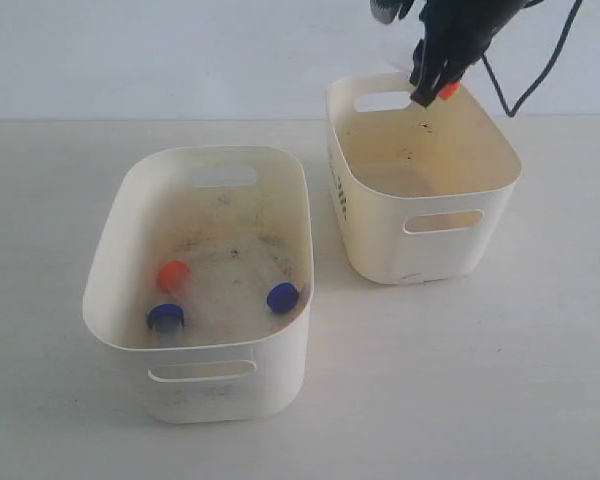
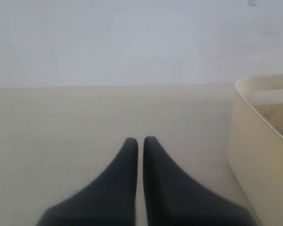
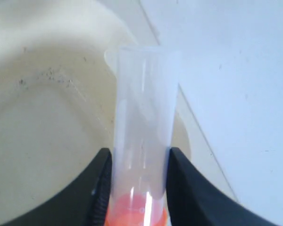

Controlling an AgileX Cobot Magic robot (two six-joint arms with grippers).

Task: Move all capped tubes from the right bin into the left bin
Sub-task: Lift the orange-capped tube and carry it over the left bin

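My right gripper (image 1: 432, 88) hangs above the back of the right bin (image 1: 426, 252), shut on a clear tube with an orange-red cap (image 1: 448, 91). In the right wrist view that tube (image 3: 144, 117) sits between the black fingers of the gripper (image 3: 138, 157), cap end toward the camera, over the bin's floor (image 3: 42, 127). No tubes show inside the right bin. The left bin (image 1: 230, 395) holds three tubes: one with an orange-red cap (image 1: 172, 274) and two with blue caps (image 1: 165, 317) (image 1: 282, 296). My left gripper (image 2: 140, 141) is shut with nothing in it, well above the table.
A cream bin wall (image 2: 254, 150) stands close beside the left gripper in the left wrist view. A black cable (image 1: 540, 70) trails from the right arm behind the right bin. A narrow strip of white table (image 1: 325, 300) separates the two bins.
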